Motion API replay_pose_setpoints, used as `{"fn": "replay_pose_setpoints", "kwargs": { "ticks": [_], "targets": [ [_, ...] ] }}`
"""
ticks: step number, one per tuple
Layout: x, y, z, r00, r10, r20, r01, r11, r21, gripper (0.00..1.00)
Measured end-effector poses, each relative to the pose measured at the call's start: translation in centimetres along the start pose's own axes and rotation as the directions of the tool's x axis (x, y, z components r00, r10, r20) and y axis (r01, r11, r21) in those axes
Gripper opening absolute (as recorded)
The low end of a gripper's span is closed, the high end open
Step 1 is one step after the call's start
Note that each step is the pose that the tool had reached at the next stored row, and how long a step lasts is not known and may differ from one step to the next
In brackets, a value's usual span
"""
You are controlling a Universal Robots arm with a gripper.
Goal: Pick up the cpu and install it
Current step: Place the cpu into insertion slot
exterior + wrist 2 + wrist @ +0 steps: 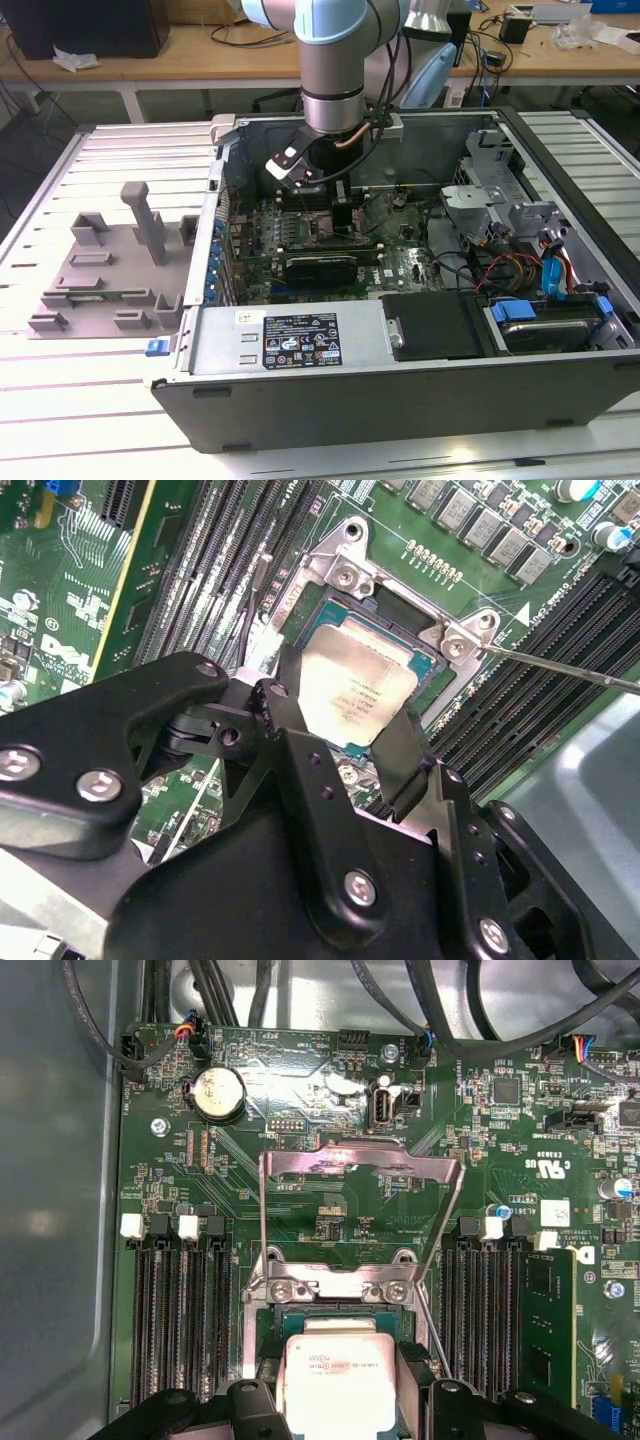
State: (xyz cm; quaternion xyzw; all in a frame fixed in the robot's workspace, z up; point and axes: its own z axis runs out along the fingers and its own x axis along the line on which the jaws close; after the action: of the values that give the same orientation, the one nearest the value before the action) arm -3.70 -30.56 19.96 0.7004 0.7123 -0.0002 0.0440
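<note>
The cpu (355,680), a flat square chip with a shiny silver top, lies level in the opening of the motherboard socket (345,575). My gripper (350,708) is down inside the computer case (400,390), and its black fingers (290,695) press against two opposite edges of the chip. In the first wrist view the cpu (335,1380) sits between the finger ends of the gripper (337,1405), just below the socket's hinge bar (335,1285). In the exterior view the gripper (335,215) hangs over the green motherboard (300,245).
The socket's metal load plate (360,1160) is swung open, and its thin lever (560,667) sticks out to one side. Memory slots (180,1320) flank the socket. A grey plastic tray (100,270) with raised blocks lies on the table at the exterior view's left. Cables and drive bays (530,260) fill the case's other end.
</note>
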Motion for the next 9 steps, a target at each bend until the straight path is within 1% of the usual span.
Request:
{"fn": "replay_pose_setpoints", "kwargs": {
  "ticks": [9],
  "targets": [
    [0.0,0.34,0.02,1.0,0.0,-0.0001,0.0,1.0,0.0038,0.53]
  ]
}}
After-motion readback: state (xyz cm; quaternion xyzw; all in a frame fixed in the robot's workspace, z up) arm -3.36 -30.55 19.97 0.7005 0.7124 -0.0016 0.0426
